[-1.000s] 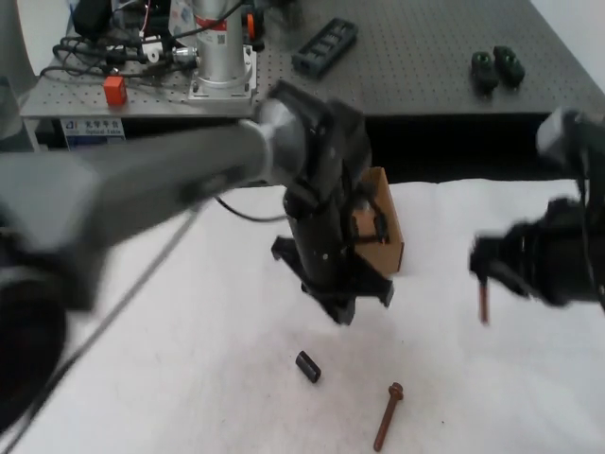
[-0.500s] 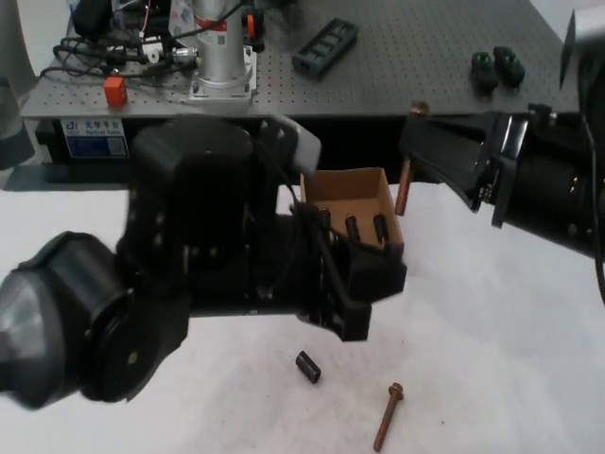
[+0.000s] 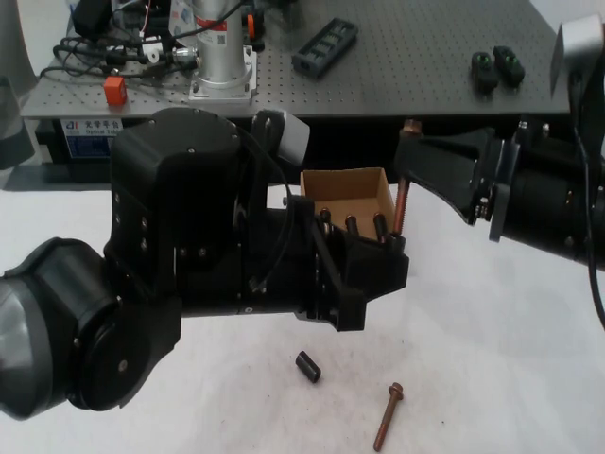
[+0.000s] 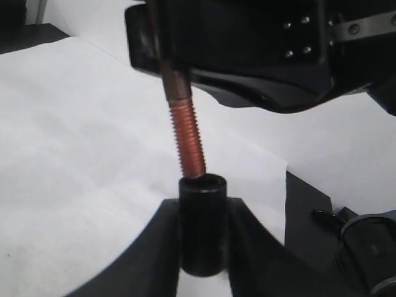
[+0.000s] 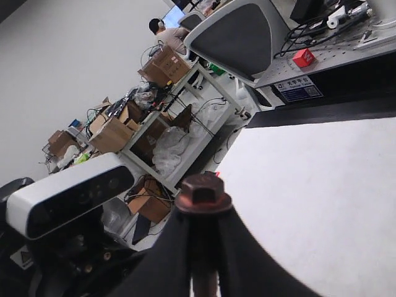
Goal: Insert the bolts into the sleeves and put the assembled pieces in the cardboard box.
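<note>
A short black cylindrical sleeve (image 4: 202,223) is clamped in the left jaws. A copper-coloured threaded bolt (image 4: 185,133), pinched in the right jaws, is set at its mouth, beside the brown cardboard box (image 3: 345,187). Three dark pieces (image 3: 352,225) are already boxed. One loose black sleeve (image 3: 307,366) and one loose copper bolt (image 3: 388,416) are left on the white surface (image 3: 510,359).

Left hand (image 4: 202,260) grips sleeve (image 4: 202,223), bolt (image 4: 185,133) tip at its mouth.

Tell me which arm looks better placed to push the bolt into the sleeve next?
Probably the right. The right gripper holds the bolt near its head, with the tip at the mouth of the sleeve. The left gripper just clamps the sleeve upright beneath.
</note>
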